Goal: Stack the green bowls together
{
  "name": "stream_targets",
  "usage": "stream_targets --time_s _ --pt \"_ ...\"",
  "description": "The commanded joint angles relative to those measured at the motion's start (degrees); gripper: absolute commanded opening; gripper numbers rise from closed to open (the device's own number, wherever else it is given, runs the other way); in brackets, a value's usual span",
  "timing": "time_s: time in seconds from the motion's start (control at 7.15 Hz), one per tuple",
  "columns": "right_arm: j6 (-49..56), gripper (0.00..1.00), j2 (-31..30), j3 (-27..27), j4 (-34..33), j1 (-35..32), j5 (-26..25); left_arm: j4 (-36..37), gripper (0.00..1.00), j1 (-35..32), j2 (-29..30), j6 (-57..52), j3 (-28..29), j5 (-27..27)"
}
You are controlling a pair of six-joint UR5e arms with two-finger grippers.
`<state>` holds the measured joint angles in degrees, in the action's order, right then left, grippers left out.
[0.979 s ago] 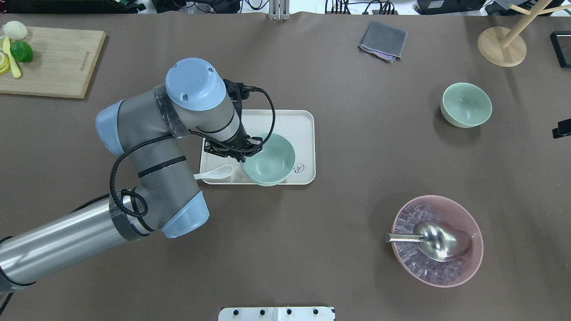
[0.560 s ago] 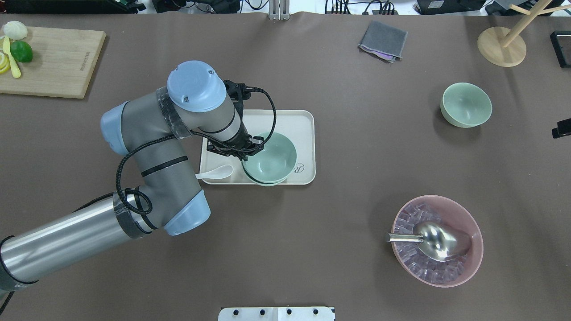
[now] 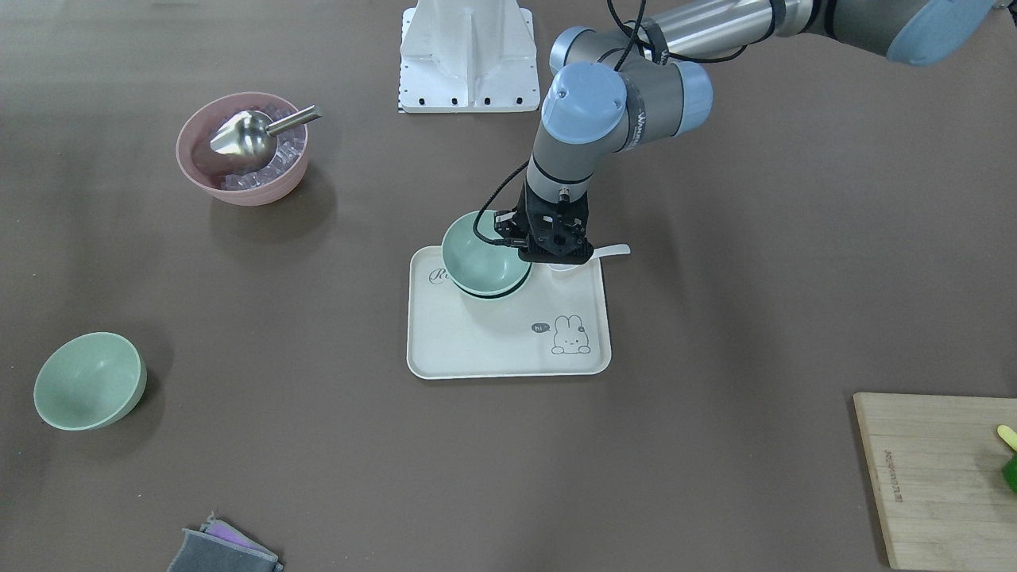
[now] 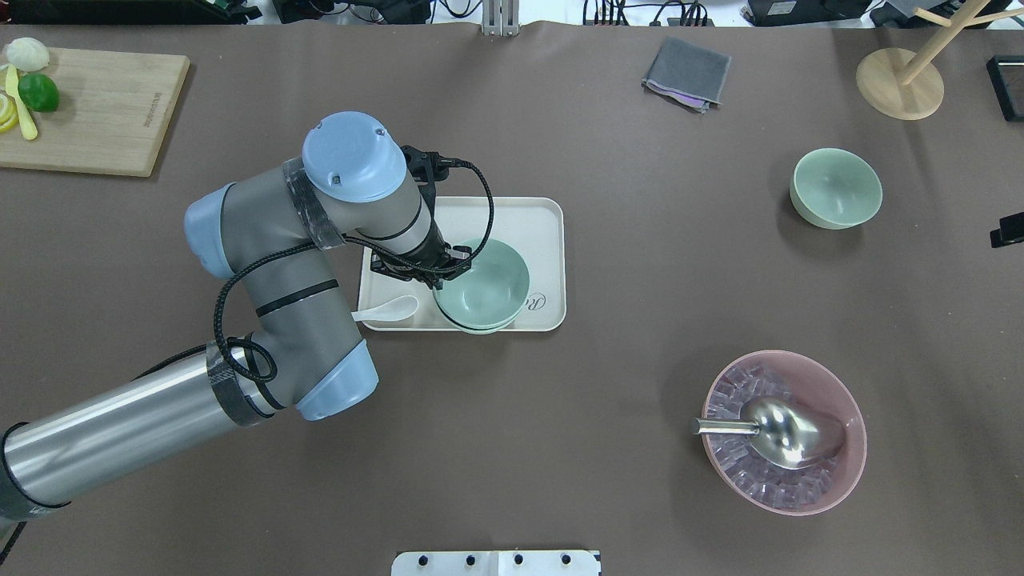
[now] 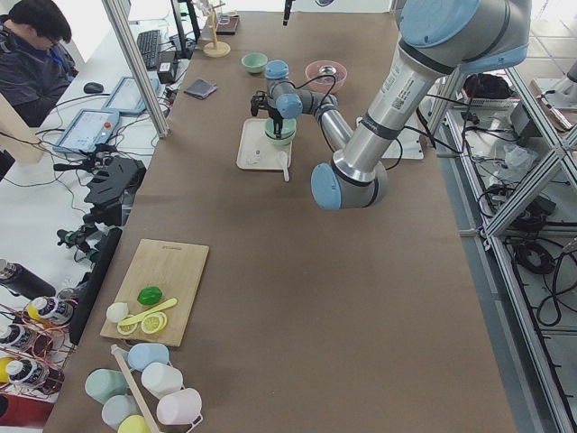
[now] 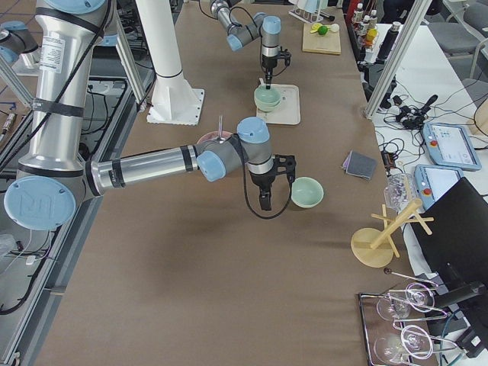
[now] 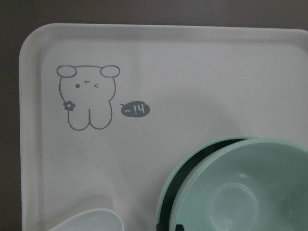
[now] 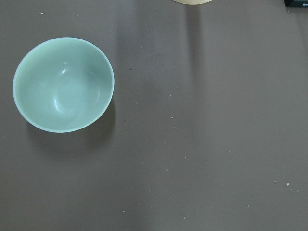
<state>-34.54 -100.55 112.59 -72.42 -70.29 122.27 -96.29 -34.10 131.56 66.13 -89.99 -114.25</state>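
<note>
Two green bowls are nested on the cream tray [image 4: 520, 216]. The upper bowl [image 4: 488, 280] sits a little askew in the lower one [image 4: 478, 327]. My left gripper [image 4: 432, 272] is at the upper bowl's left rim, its fingers straddling and shut on it; the wrist view shows the tips [image 7: 168, 226] at that rim [image 7: 240, 192]. The third green bowl [image 4: 836, 188] stands alone, upright, at the far right, also in the right wrist view [image 8: 62, 84]. My right gripper [image 6: 264, 200] hangs beside it; I cannot tell whether it is open or shut.
A white spoon [image 4: 392, 310] lies across the tray's near-left edge. A pink bowl [image 4: 848, 472] holds ice cubes and a metal scoop [image 4: 784, 432] at the near right. There is a cutting board [image 4: 96, 112] far left, a grey cloth [image 4: 686, 74] and a wooden stand [image 4: 900, 84] at the back.
My left arm's elbow and wrist have shifted slightly right. The upper bowl has barely moved in the lower one. The lone bowl has not moved.
</note>
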Motion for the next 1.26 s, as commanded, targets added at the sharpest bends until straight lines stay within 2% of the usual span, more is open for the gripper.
stream_targets --time_s 0.0,0.42,0.84,0.98,1.12 --pt "0.0 0.99 0.0 0.1 0.0 0.0 0.0 -0.1 0.0 0.0 -0.1 0.0 0.3 0.0" --pt "0.0 0.99 0.0 0.0 0.0 0.0 0.0 -4.8 0.0 0.0 -0.2 0.2 2.6 0.0" --pt "-0.1 0.99 0.0 0.1 0.0 0.0 0.0 -5.0 0.0 0.0 -0.2 -0.2 2.5 0.0" --pt "0.0 0.99 0.0 0.1 0.0 0.0 0.0 -4.9 0.05 0.0 -0.2 -0.2 2.5 -0.1" --pt "0.0 0.99 0.0 0.0 0.0 0.0 0.0 -5.0 0.25 0.0 -0.2 -0.1 2.3 -0.2"
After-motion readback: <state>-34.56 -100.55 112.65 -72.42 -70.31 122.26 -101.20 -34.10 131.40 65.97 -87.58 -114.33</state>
